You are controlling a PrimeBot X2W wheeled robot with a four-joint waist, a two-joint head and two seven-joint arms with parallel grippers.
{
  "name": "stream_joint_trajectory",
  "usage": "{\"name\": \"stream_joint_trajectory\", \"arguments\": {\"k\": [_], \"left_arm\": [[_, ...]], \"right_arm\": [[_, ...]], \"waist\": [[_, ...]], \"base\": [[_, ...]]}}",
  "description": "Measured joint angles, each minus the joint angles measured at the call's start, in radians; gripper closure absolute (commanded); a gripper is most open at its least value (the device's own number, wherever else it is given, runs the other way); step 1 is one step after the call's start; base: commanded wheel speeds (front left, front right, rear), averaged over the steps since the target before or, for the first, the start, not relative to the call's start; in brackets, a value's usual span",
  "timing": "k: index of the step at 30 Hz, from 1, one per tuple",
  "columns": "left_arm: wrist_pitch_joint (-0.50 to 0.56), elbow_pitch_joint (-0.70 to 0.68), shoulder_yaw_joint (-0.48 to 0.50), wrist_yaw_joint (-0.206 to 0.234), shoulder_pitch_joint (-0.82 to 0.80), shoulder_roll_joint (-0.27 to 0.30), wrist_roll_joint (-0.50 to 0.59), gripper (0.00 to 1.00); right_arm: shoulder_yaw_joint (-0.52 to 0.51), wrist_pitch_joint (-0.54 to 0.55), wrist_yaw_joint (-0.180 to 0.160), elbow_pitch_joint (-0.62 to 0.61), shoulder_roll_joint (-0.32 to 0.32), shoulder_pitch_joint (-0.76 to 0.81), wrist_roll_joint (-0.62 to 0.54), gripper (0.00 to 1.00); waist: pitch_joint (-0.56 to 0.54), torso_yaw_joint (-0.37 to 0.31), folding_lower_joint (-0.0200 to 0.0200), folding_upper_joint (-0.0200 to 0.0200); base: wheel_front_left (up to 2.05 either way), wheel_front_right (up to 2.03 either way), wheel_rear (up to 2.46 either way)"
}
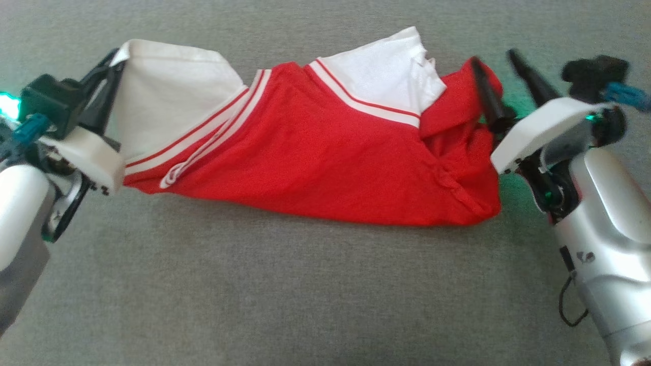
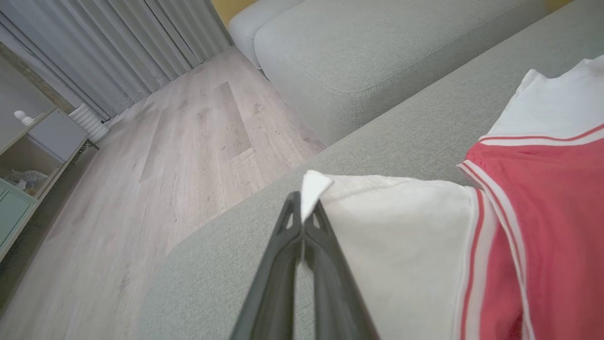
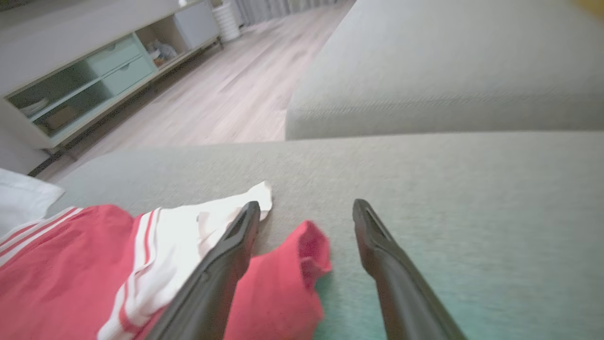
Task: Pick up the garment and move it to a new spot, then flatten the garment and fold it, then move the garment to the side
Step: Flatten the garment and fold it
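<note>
The garment (image 1: 325, 168) has a red body, white sleeves and red-and-white striped seams. It lies bunched lengthwise across the grey sofa cushion (image 1: 305, 284), partly folded over itself. Its left white sleeve corner is raised.

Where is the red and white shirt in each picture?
Head view: the shirt lies across the middle.
Left wrist view: right side, white corner pinched in the left gripper.
Right wrist view: lower left, reaching into the open right gripper.
Shared landmark: the grey sofa.

Head camera high over garment (image 1: 325, 168); wrist cameras low, close, at opposite ends.
</note>
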Motion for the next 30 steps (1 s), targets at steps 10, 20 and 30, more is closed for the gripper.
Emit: {"name": "stream_joint_trajectory", "arguments": {"k": [10, 20, 30], "left_arm": [[-0.061, 0.089, -0.021, -0.042, -0.055, -0.045, 0.008, 1.0], [-0.283, 0.013, 0.127, 0.058, -0.259, -0.123, 0.087, 1.0], [-0.285, -0.062, 0.117, 0.034, 0.246, -0.146, 0.035, 1.0]], "right_arm": [[0.129, 0.034, 0.0, 0.071, -0.1, -0.06, 0.178, 1.0], [-0.03, -0.305, 0.0, -0.005, -0.195, -0.222, 0.114, 1.0], [-0.125, -0.239, 0.0, -0.161, -0.222, 0.352, 0.155, 1.0]], "waist": [[-0.005, 0.021, 0.0, 0.0], [-0.108, -0.039, -0.0003, 0.0], [-0.176, -0.086, -0.0004, 0.0001]], "base": [[0.0, 0.0, 0.0], [0.0, 0.0, 0.0], [0.0, 0.0, 0.0]]}}
